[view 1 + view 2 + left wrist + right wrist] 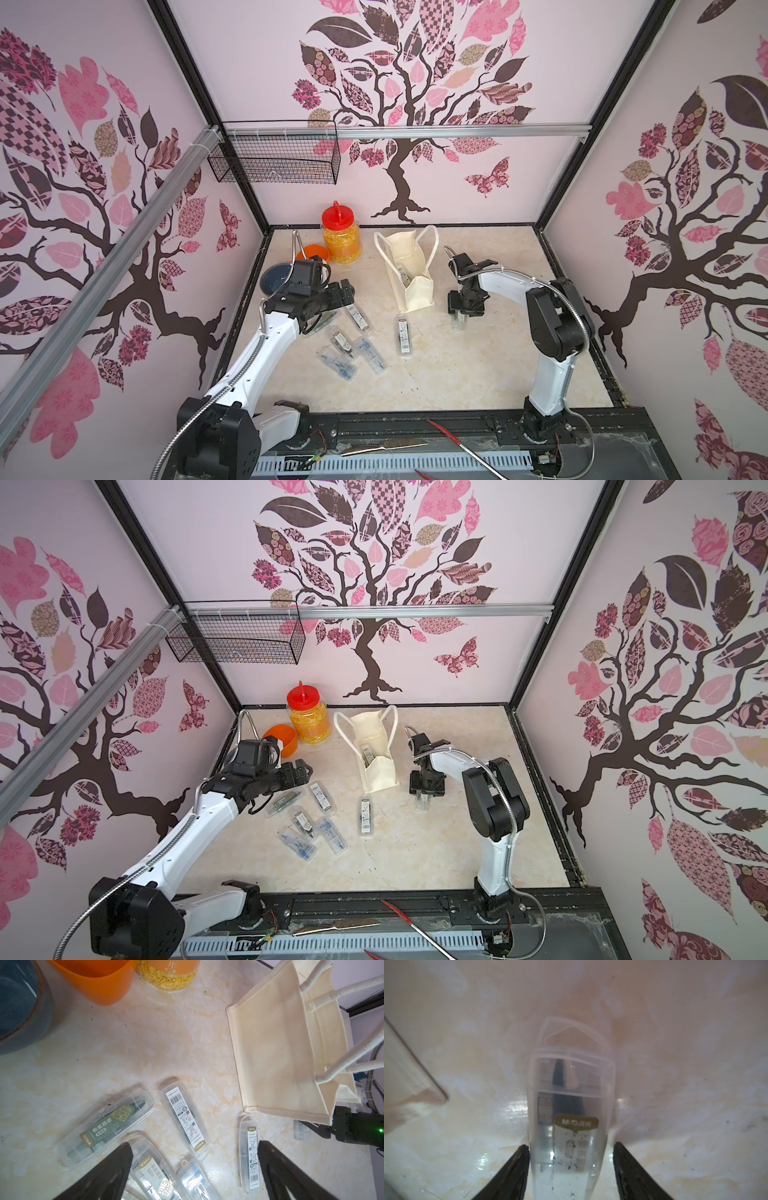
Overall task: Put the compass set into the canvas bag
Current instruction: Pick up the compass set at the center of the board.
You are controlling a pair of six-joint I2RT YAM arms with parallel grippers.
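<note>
The cream canvas bag (pixel 417 286) (pixel 380 771) (pixel 276 1053) stands open mid-table, and one compass set (pixel 402 272) lies inside it. Right of the bag, my right gripper (pixel 461 309) (pixel 424 791) (pixel 571 1147) points down, closing on a clear-cased compass set (pixel 571 1093) that touches the table. Several more compass sets (pixel 404 334) (pixel 185 1118) lie loose in front of the bag. My left gripper (pixel 348 291) (pixel 303 771) (pixel 195 1144) hovers open above them, holding nothing.
A red-lidded jar (pixel 340 239) of yellow flakes, an orange cup (pixel 318 253) and a dark blue bowl (pixel 272 278) stand at the back left, close behind the left arm. A black wire basket (pixel 274 158) hangs on the back rail.
</note>
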